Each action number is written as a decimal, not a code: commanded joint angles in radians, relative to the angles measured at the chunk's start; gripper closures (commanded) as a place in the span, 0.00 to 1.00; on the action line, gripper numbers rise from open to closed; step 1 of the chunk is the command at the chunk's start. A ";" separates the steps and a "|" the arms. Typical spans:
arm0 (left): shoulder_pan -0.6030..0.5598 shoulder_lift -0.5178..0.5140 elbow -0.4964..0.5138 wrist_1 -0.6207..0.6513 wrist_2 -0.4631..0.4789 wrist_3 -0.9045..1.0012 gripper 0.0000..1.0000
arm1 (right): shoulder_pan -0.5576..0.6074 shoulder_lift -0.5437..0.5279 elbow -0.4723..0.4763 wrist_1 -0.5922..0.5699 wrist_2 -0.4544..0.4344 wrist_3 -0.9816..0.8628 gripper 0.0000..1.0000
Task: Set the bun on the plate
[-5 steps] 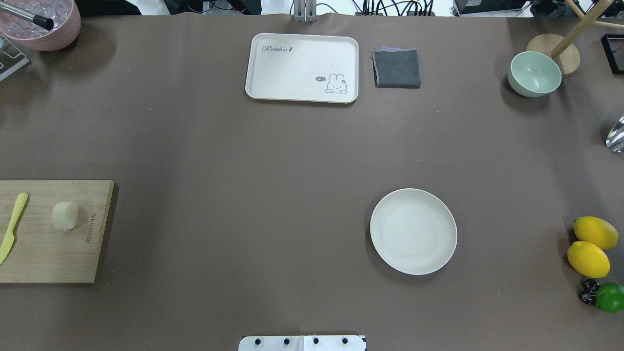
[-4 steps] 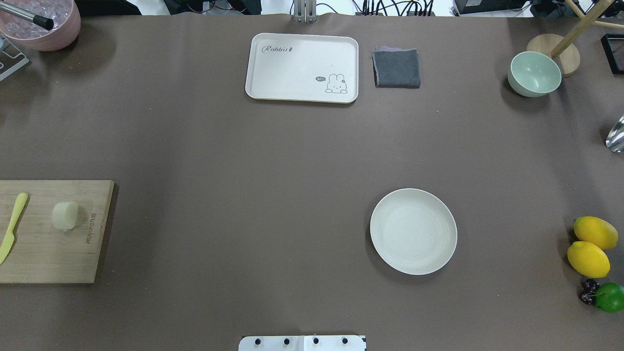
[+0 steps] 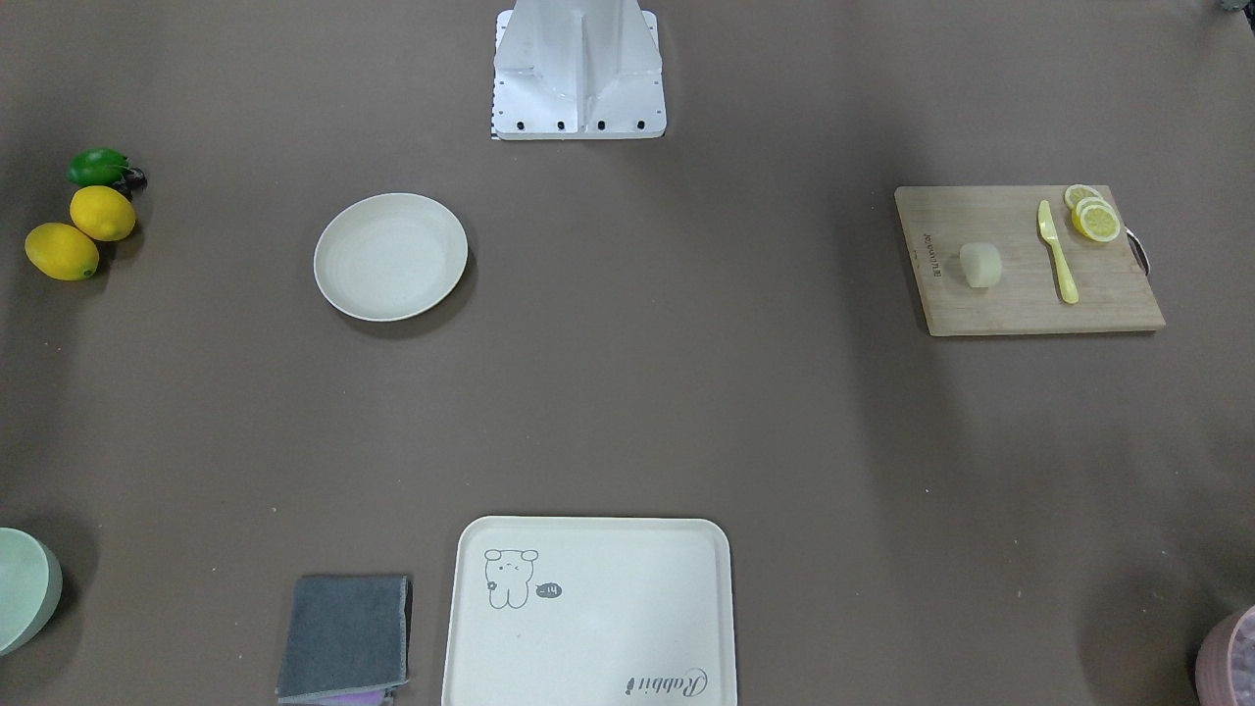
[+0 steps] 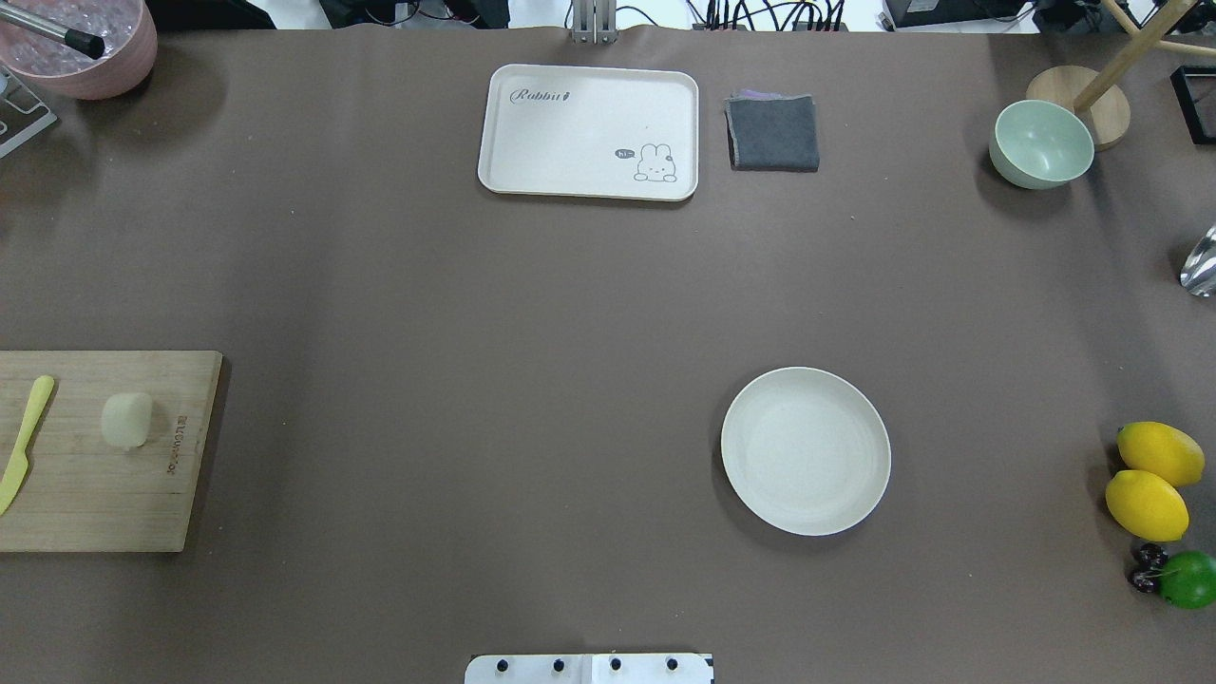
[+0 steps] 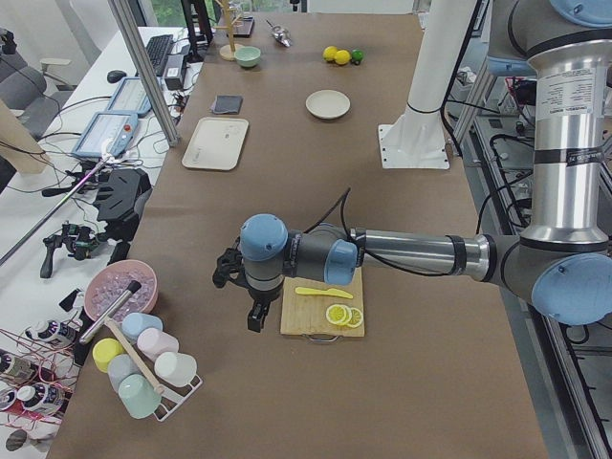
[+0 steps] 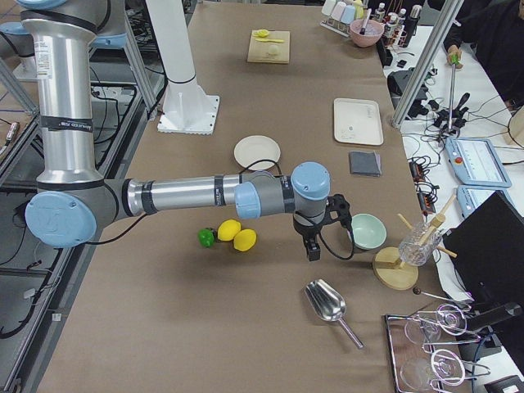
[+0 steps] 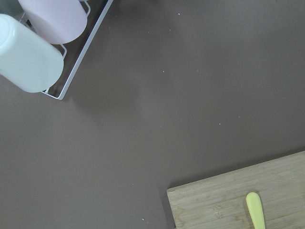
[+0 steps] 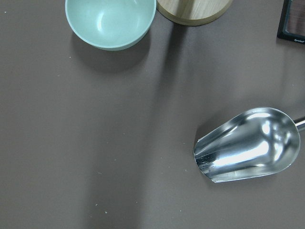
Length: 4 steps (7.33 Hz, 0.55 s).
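The left end effector [image 5: 254, 317] hangs over bare worktop [image 4: 494, 313] just off the end of the wooden cutting board [image 4: 95, 475]. The right end effector [image 6: 312, 249] hangs between a pale green bowl [image 8: 110, 21] and a metal scoop [image 8: 248, 145]. Each shows only in a side view, so I cannot tell how far either is open, though nothing seems to be held. The bun [image 4: 126, 420] lies on the board, beyond the yellow-green knife [image 4: 24, 442] and lemon slices [image 3: 1093, 216] from the left end effector. The plate [image 4: 806, 451] sits bare, well apart from it and nearer the right one. A low approach would likely sweep the knife or slices. The rounded, soft-looking bun could squash or slip in a pinch, or roll over the plate's shallow rim if let go high. The worktop is matte brown, smooth and faintly creased; beside it stand side benches [image 5: 96, 105] with cables [image 5: 38, 191], screens [image 6: 475, 155] and aluminium posts [image 5: 143, 67].
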<state>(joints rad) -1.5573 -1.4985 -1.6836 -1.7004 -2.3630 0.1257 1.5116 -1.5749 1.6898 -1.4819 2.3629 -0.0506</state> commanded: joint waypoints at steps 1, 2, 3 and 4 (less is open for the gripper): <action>0.000 -0.009 0.030 -0.028 0.004 0.000 0.02 | -0.011 -0.017 0.005 0.005 0.010 -0.006 0.00; 0.000 -0.015 0.016 -0.028 0.002 -0.024 0.02 | -0.016 -0.017 0.004 0.006 0.010 -0.005 0.00; 0.002 -0.035 0.012 -0.028 0.002 -0.103 0.03 | -0.021 -0.019 0.004 0.008 0.009 -0.006 0.00; -0.001 -0.028 -0.058 -0.015 -0.004 -0.127 0.03 | -0.021 -0.020 0.002 0.011 0.007 -0.008 0.00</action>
<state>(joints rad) -1.5567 -1.5240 -1.6878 -1.7249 -2.3622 0.0455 1.4934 -1.5929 1.6932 -1.4743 2.3714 -0.0565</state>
